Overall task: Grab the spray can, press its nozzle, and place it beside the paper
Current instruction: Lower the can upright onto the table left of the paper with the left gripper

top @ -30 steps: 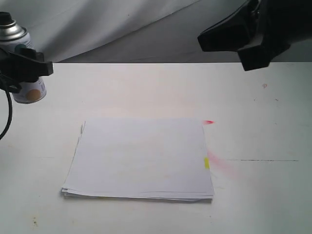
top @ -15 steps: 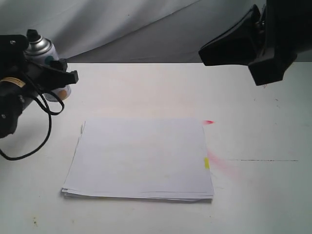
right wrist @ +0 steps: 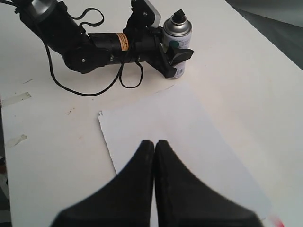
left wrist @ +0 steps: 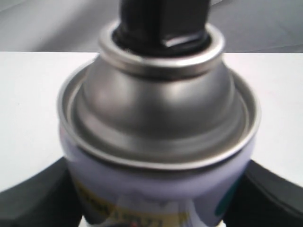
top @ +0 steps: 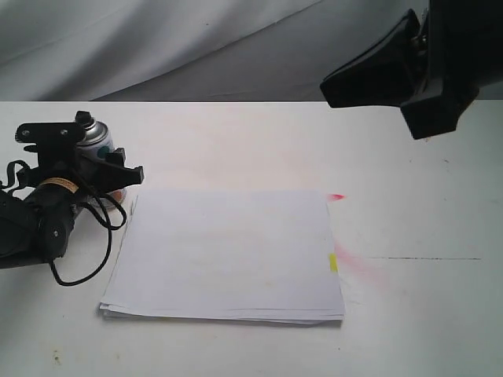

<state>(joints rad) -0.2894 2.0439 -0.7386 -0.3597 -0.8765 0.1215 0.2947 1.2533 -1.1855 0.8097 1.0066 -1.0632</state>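
Observation:
The spray can stands upright at the paper's far left corner, low over the table or on it, with my left gripper shut on its body. Its silver dome and black nozzle fill the left wrist view, and the can shows in the right wrist view too. The white paper lies mid-table, a yellow mark on its right edge. My right gripper hangs shut and empty high above the paper; in the exterior view only its black body shows at the upper right.
A pinkish-red smear and a small red spot mark the table right of the paper. The left arm's black cable loops on the table left of the paper. A grey cloth hangs behind the table.
My left gripper has carried the can down and to the right, from high at the left edge to the paper's far left corner. The right gripper has barely moved.

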